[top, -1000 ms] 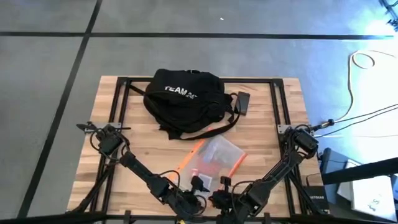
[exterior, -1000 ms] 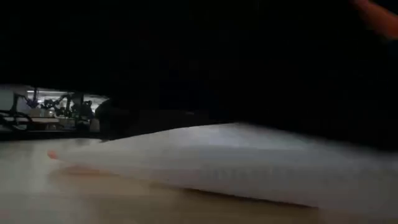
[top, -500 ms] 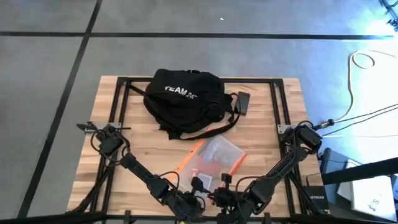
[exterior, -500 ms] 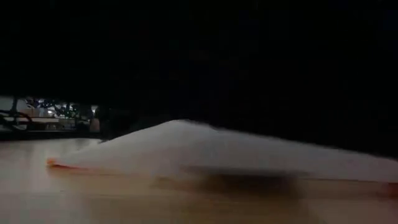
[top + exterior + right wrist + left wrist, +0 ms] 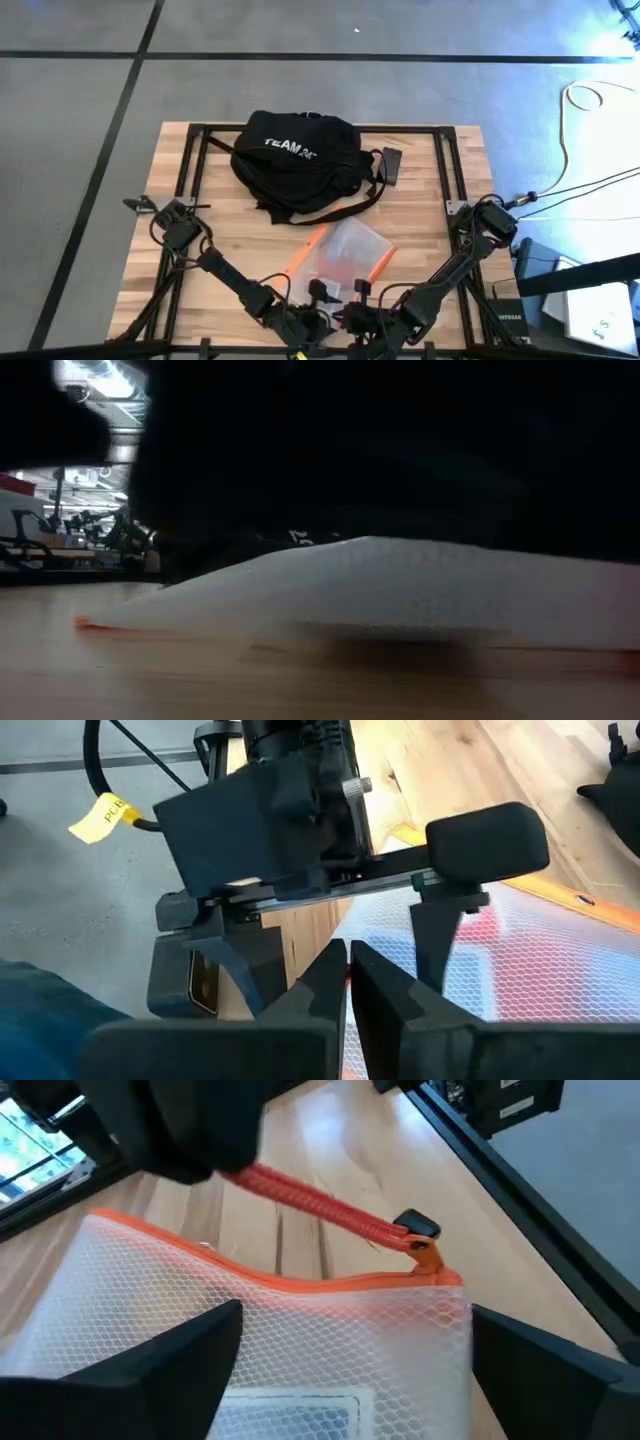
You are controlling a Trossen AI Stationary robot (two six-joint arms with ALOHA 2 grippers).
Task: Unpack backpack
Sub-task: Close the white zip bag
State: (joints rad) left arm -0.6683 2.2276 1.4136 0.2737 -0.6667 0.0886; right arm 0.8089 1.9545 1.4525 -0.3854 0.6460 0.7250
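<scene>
The black backpack point(image 5: 295, 160) with white lettering lies at the table's far middle, untouched. A translucent mesh pouch point(image 5: 340, 255) with orange trim lies flat on the wood nearer me. Both grippers are at its near end. My left gripper point(image 5: 360, 1370) is open, its fingers spread wide above the pouch's zipper end point(image 5: 430, 1275). My right gripper point(image 5: 347, 985) is shut beside it. A red cord point(image 5: 310, 1200) runs straight from the orange zipper pull point(image 5: 425, 1252) into the right gripper's dark fingers point(image 5: 170, 1130). My left gripper spreads its fingers point(image 5: 540, 1370) over the pouch; whether they touch it, I cannot tell. My right gripper holds the far end of the red pull cord point(image 5: 255, 1178), with the contact hidden by its own fingers. The cord runs straight and taut to the zipper pull, and the pouch stays on the table.
A small dark flat object point(image 5: 390, 165) lies right of the backpack. Black frame rails point(image 5: 190, 170) run along the table's left and right sides. Bare wood shows left of the pouch point(image 5: 230, 240).
In the low view the pouch keeps much the same shape as a second ago, and its hump still stands near the middle. The dark shape that filled the low view's upper left has only partly cleared away.
</scene>
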